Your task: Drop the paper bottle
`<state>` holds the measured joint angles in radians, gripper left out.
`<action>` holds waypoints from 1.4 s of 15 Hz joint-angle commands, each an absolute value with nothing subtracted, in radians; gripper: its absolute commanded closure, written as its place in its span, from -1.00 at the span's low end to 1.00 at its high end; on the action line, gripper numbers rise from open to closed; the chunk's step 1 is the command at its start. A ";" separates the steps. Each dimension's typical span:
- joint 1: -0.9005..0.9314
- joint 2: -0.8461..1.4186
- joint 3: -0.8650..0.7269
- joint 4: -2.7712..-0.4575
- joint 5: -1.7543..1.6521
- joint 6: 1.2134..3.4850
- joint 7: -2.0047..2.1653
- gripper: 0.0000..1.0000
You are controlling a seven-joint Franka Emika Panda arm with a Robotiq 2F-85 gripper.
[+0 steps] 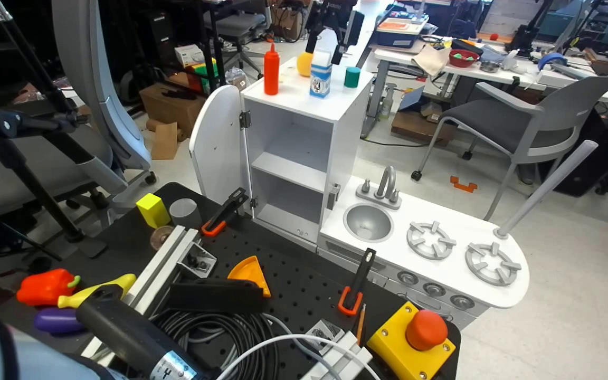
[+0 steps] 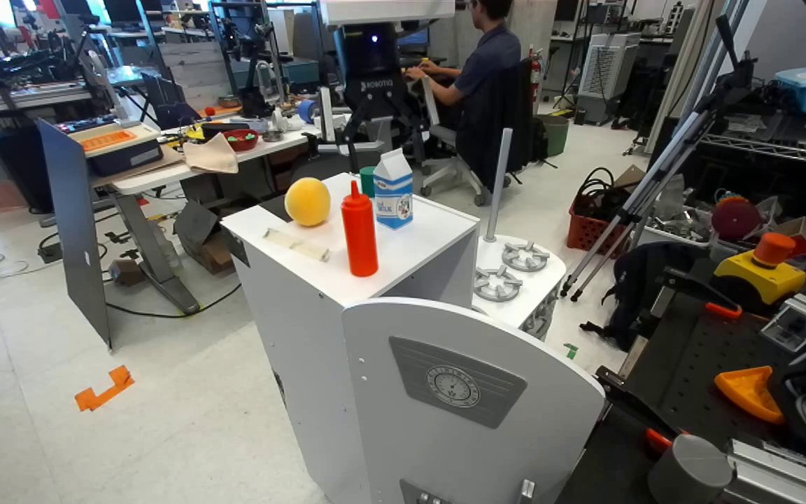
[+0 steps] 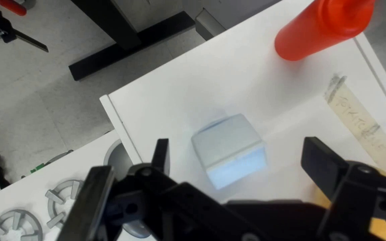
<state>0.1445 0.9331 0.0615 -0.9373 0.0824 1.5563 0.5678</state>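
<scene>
Wrist view, near to far: black two-fingered gripper (image 3: 240, 162), spread wide; white-and-blue gable-topped milk carton (image 3: 228, 144), seen between the fingers (image 3: 323, 164), upright on flat white cabinet top (image 3: 179, 93); lower white counter (image 3: 87, 162) bearing grey ring-shaped burners (image 3: 17, 221).

White desk (image 2: 417, 234) in an exterior view: green cup (image 2: 366, 180) at one o'clock, milk carton (image 2: 394, 197) at three, red bottle (image 2: 359, 234) at five, tape (image 2: 297, 245) at eight, yellow ball (image 2: 308, 201) at nine
</scene>
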 commanded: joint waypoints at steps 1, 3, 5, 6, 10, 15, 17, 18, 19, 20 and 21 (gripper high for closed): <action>0.156 1.018 0.038 -0.822 0.113 1.480 0.612 -1.00; 0.157 1.048 0.039 -0.784 0.116 1.478 0.631 -0.50; 0.156 1.068 0.042 -0.756 0.116 1.473 0.640 -0.35; 0.155 1.077 0.043 -0.742 0.117 1.469 0.643 -0.16; 0.144 1.098 0.067 -0.711 0.104 1.466 0.654 0.47; 0.143 1.113 0.080 -0.683 0.103 1.470 0.630 0.59; 0.142 1.116 0.087 -0.678 0.104 1.472 0.621 0.59; 0.142 1.118 0.090 -0.675 0.104 1.474 0.616 0.59; 0.142 1.119 0.093 -0.672 0.103 1.477 0.610 0.59; 0.142 1.120 0.097 -0.669 0.103 1.482 0.605 0.59; 0.142 1.121 0.099 -0.666 0.101 1.484 0.597 0.59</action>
<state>0.1459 1.0893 0.0830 -0.7303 0.0875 1.5081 0.6200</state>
